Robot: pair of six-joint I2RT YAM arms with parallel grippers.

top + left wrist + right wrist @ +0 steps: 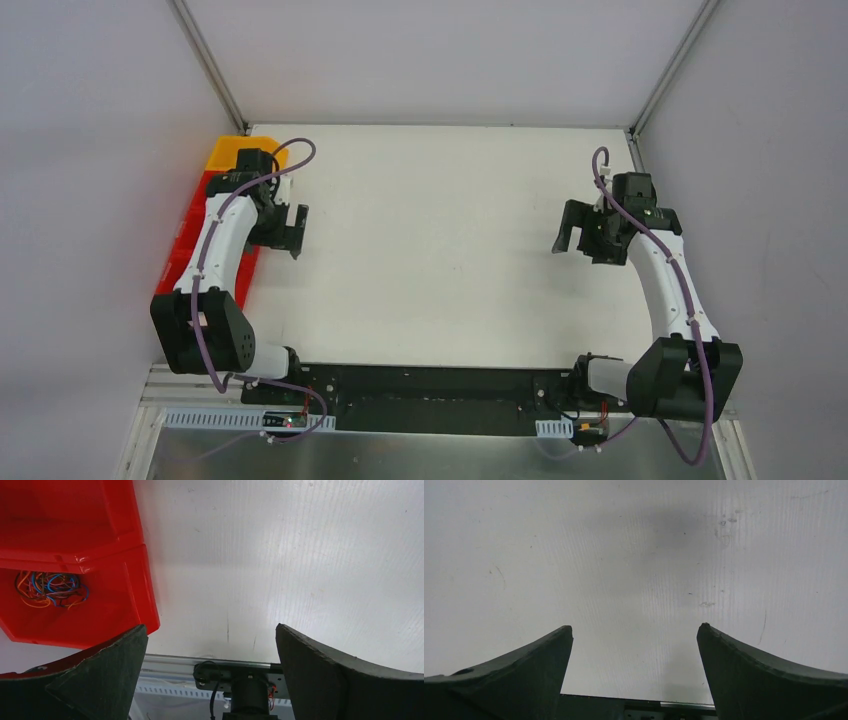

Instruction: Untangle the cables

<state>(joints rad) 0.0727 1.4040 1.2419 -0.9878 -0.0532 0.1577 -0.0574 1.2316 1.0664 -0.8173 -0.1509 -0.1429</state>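
Observation:
The cables (pixel 50 588) are a small tangle of thin orange, blue, red and dark wires lying in a red bin (pixel 115 605), seen in the left wrist view at the left. In the top view the cables are hidden. My left gripper (pixel 290 225) is open and empty, hovering over the white table just right of the red bin (pixel 190 255); in its wrist view the left gripper (pixel 211 635) has its jaws wide apart. My right gripper (pixel 575 230) is open and empty over the right side of the table; the right wrist view shows the right gripper (pixel 634 630) above bare white surface.
A yellow bin (pixel 232 153) stands behind the red bins at the table's far left. A second red bin (pixel 65 520) adjoins the one with the wires. Grey walls surround the white table (pixel 440 250). The black base rail (pixel 440 385) runs along the near edge.

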